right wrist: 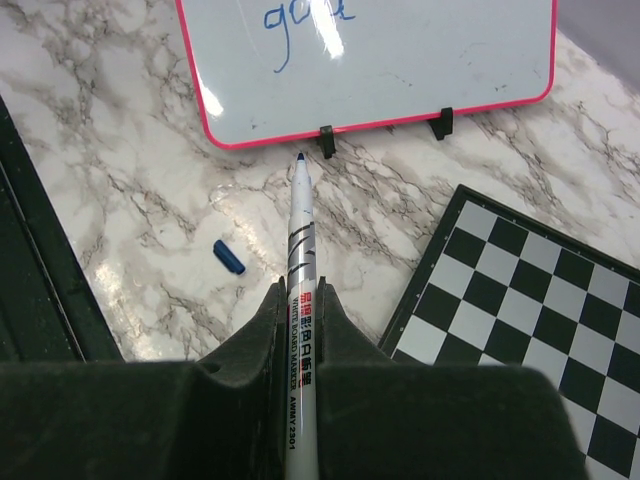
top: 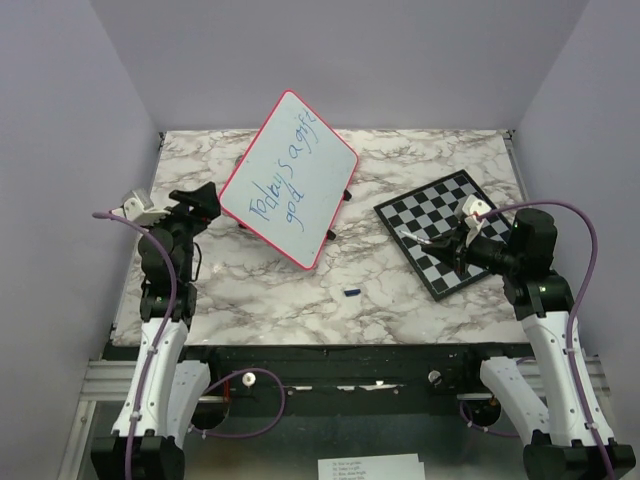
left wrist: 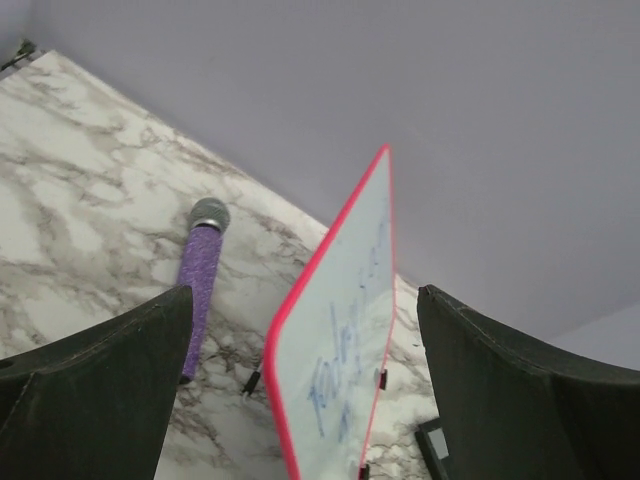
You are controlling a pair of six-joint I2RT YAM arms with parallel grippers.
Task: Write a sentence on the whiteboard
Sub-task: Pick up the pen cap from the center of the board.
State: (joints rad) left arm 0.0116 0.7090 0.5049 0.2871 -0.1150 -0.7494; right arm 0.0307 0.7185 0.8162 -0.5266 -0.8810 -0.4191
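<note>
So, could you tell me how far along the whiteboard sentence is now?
Written: the sentence, "Today's a gift" with "god" beneath, on the whiteboard. In hand: the right jaws grip the uncapped marker, tip off the board. Left: any further words, then the loose cap.

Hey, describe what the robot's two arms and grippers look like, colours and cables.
Both arms match: the left arm and right arm have white lower links, black upper joints, and a purple cable looping alongside. A white camera module sits on each wrist. The left gripper and right gripper have broad matte black fingers.
</note>
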